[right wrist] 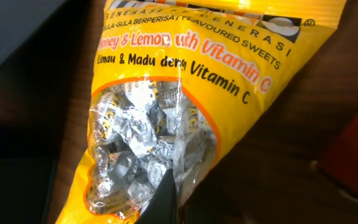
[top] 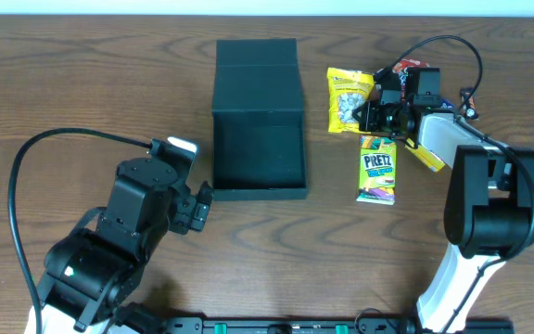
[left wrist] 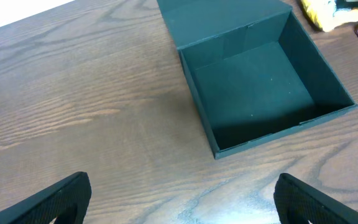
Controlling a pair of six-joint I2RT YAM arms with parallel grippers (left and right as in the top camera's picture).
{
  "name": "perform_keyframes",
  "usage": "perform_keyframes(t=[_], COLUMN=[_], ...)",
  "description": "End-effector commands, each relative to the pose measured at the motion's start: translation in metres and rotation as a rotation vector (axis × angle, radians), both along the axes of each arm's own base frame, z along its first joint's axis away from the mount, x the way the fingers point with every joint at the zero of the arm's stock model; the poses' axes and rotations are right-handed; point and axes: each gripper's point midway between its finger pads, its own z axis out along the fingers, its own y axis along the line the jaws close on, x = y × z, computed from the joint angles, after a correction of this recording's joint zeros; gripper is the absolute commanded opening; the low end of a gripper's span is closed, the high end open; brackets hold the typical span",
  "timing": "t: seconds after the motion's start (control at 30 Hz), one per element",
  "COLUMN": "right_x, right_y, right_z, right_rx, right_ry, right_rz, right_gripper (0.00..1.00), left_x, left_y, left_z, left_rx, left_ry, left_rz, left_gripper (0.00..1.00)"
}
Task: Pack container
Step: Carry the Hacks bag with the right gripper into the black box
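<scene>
Upper right: right gripper (top: 367, 116) pinched together on yellow sweets bag (right wrist: 166, 118); lower left: left gripper (left wrist: 179, 202) wide apart beside black container (top: 258, 176).

Bright, even light from overhead falls on the brown wood-grain worktop (top: 82, 74), casting soft shadows. The matte black square cardboard box (left wrist: 253, 87) shows deep shade along its 6 o'clock inner wall. The yellow plastic sweets bag (right wrist: 166, 93) glints with foil glare; dim blur lies at 3 o'clock.
</scene>
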Motion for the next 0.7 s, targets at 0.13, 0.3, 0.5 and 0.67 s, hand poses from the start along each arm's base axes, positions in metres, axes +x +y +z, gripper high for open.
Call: perform_keyframes(t=[0.13, 0.3, 0.5, 0.67], right_x=[0.006, 0.013, 0.007, -0.007], right_y=[0.015, 0.015, 0.015, 0.033], right_z=[0.038, 0.093, 0.172, 0.213], right_rx=[0.107, 0.113, 0.143, 0.208], right_ry=[-0.031, -0.144, -0.281, -0.328], right_rz=[0.007, 0.003, -0.020, 0.002], right_gripper=[0.02, 0.02, 0.02, 0.01], left_x=[0.000, 0.000, 0.000, 0.000], left_y=[0.000, 0.000, 0.000, 0.000], left_z=[0.003, 0.003, 0.003, 0.003], left_rx=[-0.009, -0.009, -0.009, -0.009], left_ry=[-0.007, -0.007, -0.007, -0.007], left_rz=[0.004, 0.004, 0.004, 0.004], left_gripper=[0.95, 0.95, 0.95, 0.95])
